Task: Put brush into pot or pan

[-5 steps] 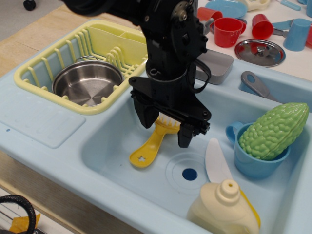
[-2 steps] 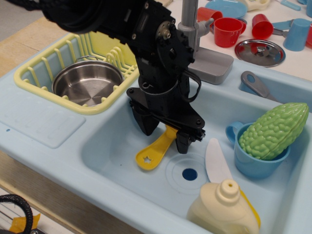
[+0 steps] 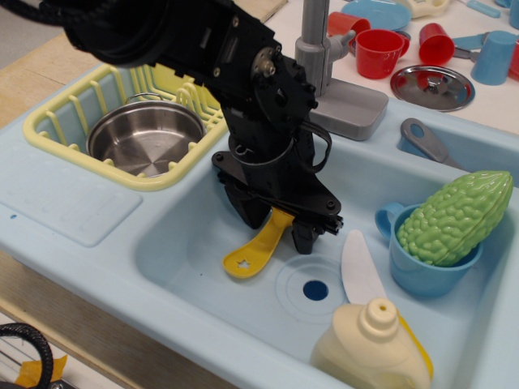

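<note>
The gripper (image 3: 278,220) is open around the brush (image 3: 255,250) in the sink (image 3: 186,243), its yellow handle sticking out toward 7 o'clock with the star-holed tip low over the sink floor. The pot (image 3: 146,136) sits in the rack (image 3: 57,121), at 10 o'clock from the gripper.

brush (image 3: 253,251) bristles hidden behind gripper (image 3: 277,220)

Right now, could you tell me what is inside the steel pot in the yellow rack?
The pot shows only its bare shiny bottom; nothing lies in it. The brush is in the sink, its head hidden under the gripper.
</note>
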You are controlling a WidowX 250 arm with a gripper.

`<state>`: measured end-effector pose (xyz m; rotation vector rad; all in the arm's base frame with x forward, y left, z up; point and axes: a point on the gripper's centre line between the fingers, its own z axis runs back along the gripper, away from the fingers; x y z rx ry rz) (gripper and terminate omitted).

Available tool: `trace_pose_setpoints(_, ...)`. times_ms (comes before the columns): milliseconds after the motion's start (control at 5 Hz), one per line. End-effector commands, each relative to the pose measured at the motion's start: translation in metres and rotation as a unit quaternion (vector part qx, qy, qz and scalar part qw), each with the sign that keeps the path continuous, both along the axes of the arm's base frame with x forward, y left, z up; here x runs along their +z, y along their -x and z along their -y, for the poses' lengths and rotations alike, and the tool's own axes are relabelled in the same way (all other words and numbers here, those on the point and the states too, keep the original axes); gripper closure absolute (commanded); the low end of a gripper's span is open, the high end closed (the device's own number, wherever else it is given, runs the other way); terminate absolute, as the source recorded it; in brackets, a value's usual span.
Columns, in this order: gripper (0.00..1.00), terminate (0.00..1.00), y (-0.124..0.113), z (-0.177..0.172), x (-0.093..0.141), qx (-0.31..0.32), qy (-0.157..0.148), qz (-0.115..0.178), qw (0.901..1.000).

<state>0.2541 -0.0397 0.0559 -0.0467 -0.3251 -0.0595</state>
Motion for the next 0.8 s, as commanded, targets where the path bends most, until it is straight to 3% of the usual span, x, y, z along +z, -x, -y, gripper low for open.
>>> trace_pose_setpoints(0,1.0,0.0,-0.001,-0.006,-0.004,0.023,0.003,-0.003,0.9997)
trace_pose_setpoints(400,1.0,0.0,-0.002,0.001,0.016,0.033,-0.011,-0.014,0.9993)
trace_pose_setpoints(600,1.0,0.0,0.003,0.008,0.038,0.045,-0.035,0.004,0.9984)
